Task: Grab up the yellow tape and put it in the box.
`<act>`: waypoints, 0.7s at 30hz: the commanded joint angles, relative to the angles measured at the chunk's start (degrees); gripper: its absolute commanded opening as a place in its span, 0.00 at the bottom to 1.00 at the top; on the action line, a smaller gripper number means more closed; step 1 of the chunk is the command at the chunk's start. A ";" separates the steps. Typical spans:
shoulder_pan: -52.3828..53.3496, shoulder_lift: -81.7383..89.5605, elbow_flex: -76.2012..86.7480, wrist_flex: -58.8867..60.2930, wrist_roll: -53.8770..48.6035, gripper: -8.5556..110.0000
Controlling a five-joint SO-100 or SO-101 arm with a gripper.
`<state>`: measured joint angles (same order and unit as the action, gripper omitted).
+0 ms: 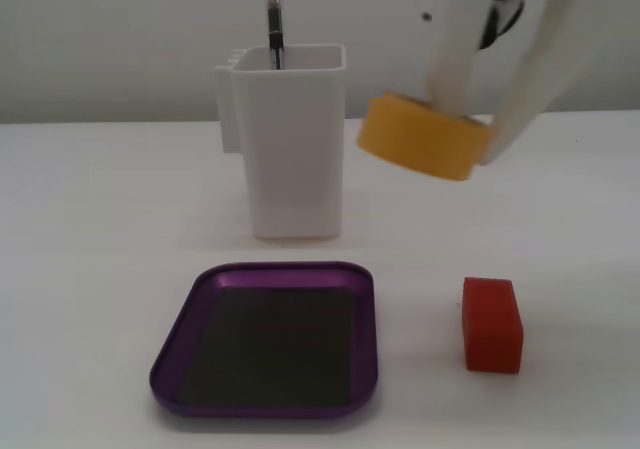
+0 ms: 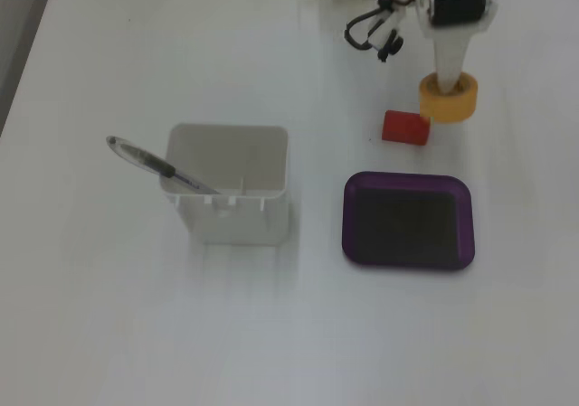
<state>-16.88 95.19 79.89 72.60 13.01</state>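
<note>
The yellow tape (image 1: 425, 135) is a thick yellow-orange roll, held tilted above the table in a fixed view. My white gripper (image 1: 478, 124) is shut on it, one finger down through its core and the other outside its right wall. In another fixed view the tape (image 2: 449, 99) hangs under the gripper (image 2: 446, 84), just right of a red block. The box (image 1: 268, 337), a shallow purple tray with a dark bottom, lies empty in front, left of and below the tape; it also shows in the other fixed view (image 2: 409, 220).
A tall white container (image 1: 290, 149) holding a pen (image 1: 274, 19) stands behind the tray. A red block (image 1: 491, 323) lies on the table right of the tray. In another fixed view, black cables (image 2: 373, 28) hang off the arm.
</note>
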 commanded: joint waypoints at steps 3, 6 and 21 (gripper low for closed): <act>3.34 -15.03 -16.44 0.00 1.05 0.07; 4.57 -21.62 -21.36 0.09 1.05 0.07; 7.82 -32.17 -25.66 -0.70 0.44 0.07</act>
<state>-10.63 62.75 57.04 72.60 13.71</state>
